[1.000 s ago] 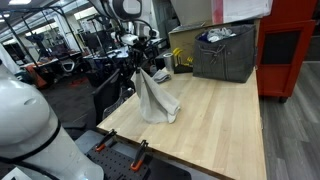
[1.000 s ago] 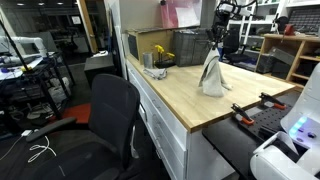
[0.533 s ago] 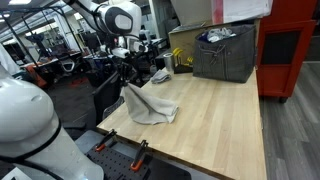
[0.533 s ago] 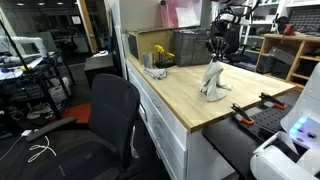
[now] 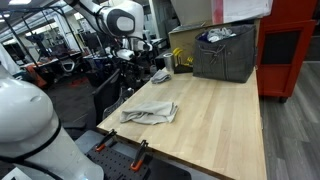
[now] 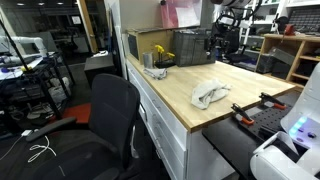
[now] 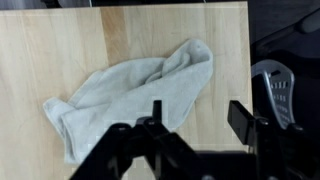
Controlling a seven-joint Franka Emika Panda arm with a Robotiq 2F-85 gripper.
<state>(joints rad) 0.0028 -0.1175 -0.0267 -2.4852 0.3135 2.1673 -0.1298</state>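
Overhead, the arm (image 5: pixel 121 18) hangs above the crumpled towel (image 7: pixel 130 95), jaws pointing down and spread apart, empty.

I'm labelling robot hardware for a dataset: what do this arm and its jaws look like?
The arm is glossy white, with rounded, bulbous joints and a dark round cap on one. The jaws are matte black, flat and squared, on a black body. No markings are legible.
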